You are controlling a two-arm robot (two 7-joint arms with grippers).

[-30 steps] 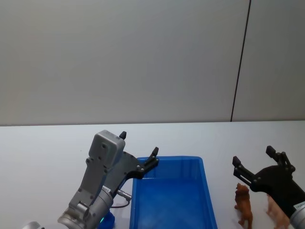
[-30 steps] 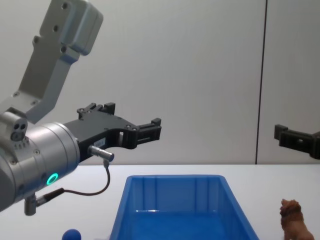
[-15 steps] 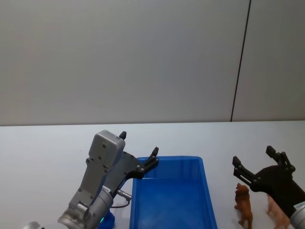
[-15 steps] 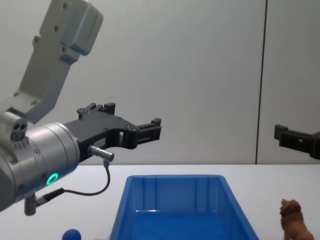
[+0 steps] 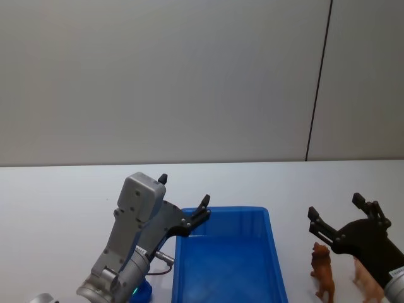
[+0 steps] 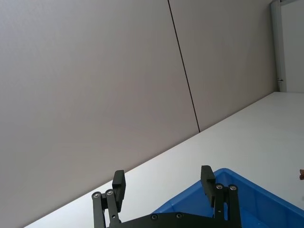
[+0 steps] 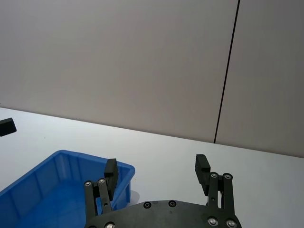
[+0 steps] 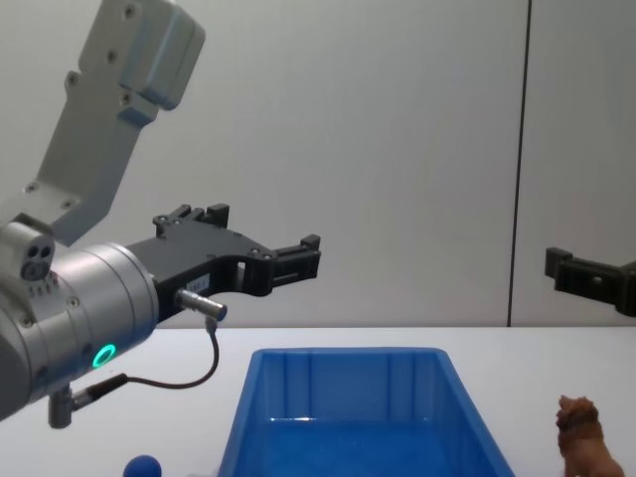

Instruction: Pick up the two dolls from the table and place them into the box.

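Three dolls sit on the white table (image 5: 57,202) outside the blue bin (image 5: 221,211): two brown figurines stand right of it, just below the right gripper (image 5: 334,205); the blue ball-topped toy (image 8: 145,466) lies left, behind the left gripper (image 5: 184,189). Both grippers hang wide open, empty.

Back wall (image 5: 158,82): plain pale grey panels, matte. One thin dark vertical seam (image 5: 319,82) right of centre, running down to the table line. Table (image 5: 63,196): flat white top, its far edge against the wall. Left wrist view: whiter upright strip (image 6: 290,42) at the wall's far end; door or corner, cannot tell. Light even and soft.
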